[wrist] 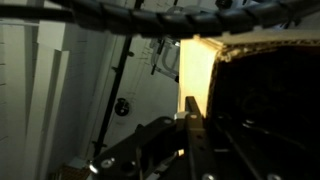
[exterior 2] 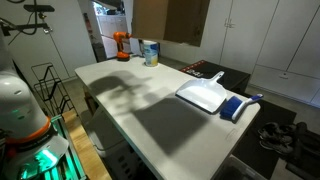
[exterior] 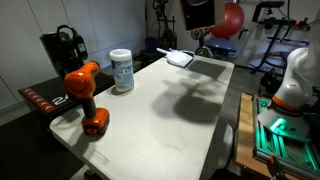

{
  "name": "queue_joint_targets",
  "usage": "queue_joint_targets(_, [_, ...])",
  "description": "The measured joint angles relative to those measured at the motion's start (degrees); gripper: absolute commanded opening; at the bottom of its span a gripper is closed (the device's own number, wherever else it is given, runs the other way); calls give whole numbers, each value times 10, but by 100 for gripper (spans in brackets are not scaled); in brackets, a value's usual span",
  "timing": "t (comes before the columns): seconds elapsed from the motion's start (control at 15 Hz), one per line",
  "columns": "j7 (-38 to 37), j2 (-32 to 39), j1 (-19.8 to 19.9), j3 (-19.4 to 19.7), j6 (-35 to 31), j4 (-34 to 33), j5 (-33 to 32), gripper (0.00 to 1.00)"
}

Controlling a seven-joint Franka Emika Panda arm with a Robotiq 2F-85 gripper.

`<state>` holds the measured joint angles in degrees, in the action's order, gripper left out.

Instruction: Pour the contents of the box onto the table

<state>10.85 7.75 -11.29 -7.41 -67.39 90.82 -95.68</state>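
Note:
A brown cardboard box [exterior 2: 165, 20] hangs high over the white table [exterior 2: 150, 110], cut off by the top edge in both exterior views [exterior: 197, 12]. It casts a broad shadow on the table [exterior: 195, 95]. In the wrist view my gripper [wrist: 190, 108] is close against the box: one dark finger lies along a tan wall [wrist: 198, 65], with the dark side of the box [wrist: 265, 100] to its right. The jaws appear shut on that wall. No contents of the box show on the table. The gripper itself is out of frame in both exterior views.
An orange drill [exterior: 84, 90] and a white wipes canister [exterior: 122, 70] stand at one end of the table. A white dustpan [exterior 2: 205, 95] and a blue brush [exterior 2: 238, 106] lie at the other end. A black machine [exterior: 62, 48] stands beside the table.

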Motion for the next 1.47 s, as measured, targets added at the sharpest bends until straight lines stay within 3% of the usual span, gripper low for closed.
queue_joint_targets(1.07, [19,0,-7,8,133,139,-379,2])
queue_joint_targets(1.47, [45,-3,-4,19,139,162,-442,2])
